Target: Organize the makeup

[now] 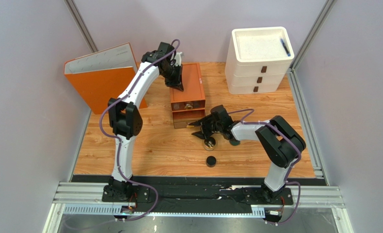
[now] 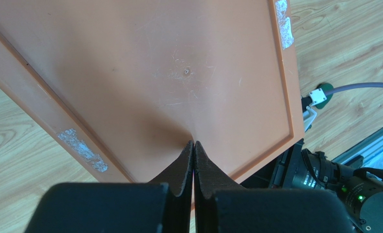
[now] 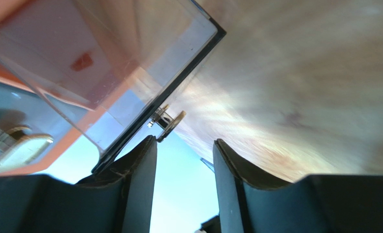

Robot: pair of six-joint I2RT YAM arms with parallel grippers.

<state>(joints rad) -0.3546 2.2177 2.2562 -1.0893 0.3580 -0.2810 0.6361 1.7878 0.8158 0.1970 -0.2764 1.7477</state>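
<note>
A round gold jar (image 1: 209, 143) stands on the wooden table just below my right gripper (image 1: 199, 130). A small black round pot (image 1: 211, 161) sits nearer the front edge. A dark green disc (image 1: 234, 142) peeks out under the right forearm. The right gripper (image 3: 184, 148) is open and empty, at the clear front of the orange drawer unit's lower drawer (image 3: 106, 82), its left fingertip beside the small knob (image 3: 167, 120). My left gripper (image 1: 178, 87) is shut, tips resting on the orange unit's top (image 2: 179, 73), holding nothing (image 2: 194, 145). The other makeup is out of view.
The orange drawer unit (image 1: 192, 80) stands mid-table. An orange binder (image 1: 101, 80) leans at the back left. A white three-drawer unit (image 1: 260, 60) stands at the back right with a black pen (image 1: 285, 47) on top. Grey walls close in both sides.
</note>
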